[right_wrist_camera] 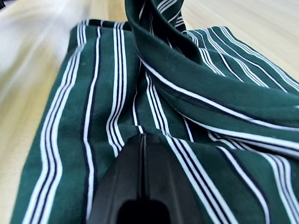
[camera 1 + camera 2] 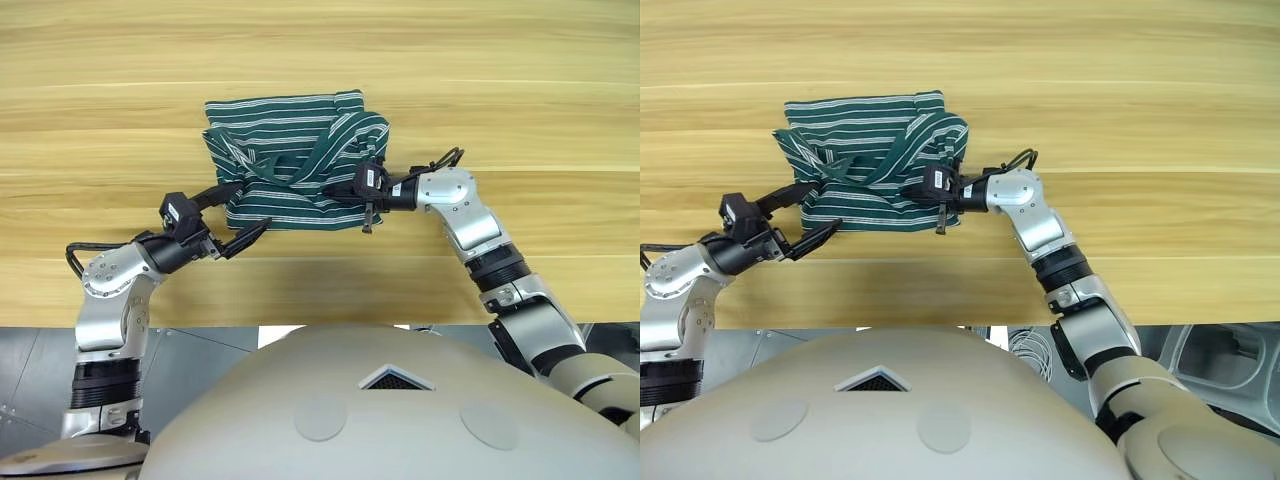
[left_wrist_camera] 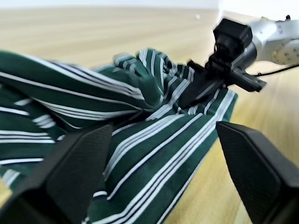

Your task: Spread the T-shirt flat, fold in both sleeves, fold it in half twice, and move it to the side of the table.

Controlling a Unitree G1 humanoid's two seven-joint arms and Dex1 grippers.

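Left jaws stand wide open at the near-left corner of the shirt (image 2: 290, 150). One finger (image 2: 225, 192) reaches along the shirt's left edge and the other (image 2: 250, 236) lies over bare wood just beside the near hem. They hold nothing, and in the left wrist view striped cloth lies between and beyond the two spread fingers. Right jaws are pressed fully together, their tips down on the cloth at the shirt's near-right edge. Whether a fold is pinched between them I cannot tell. The pale wooden counter (image 2: 500, 60) runs across the whole scene, its near edge just ahead of the robot. On it the shirt, dark green with thin white stripes, sits as a rumpled, partly folded bundle between the two arms, well back from that edge. Its near part lies fairly flat, as does the far part, while the middle is bunched. Raised ridges of cloth cross over the top, and one slants from the far right down toward the right jaws. A black cable (image 2: 445, 158) loops above the right wrist.
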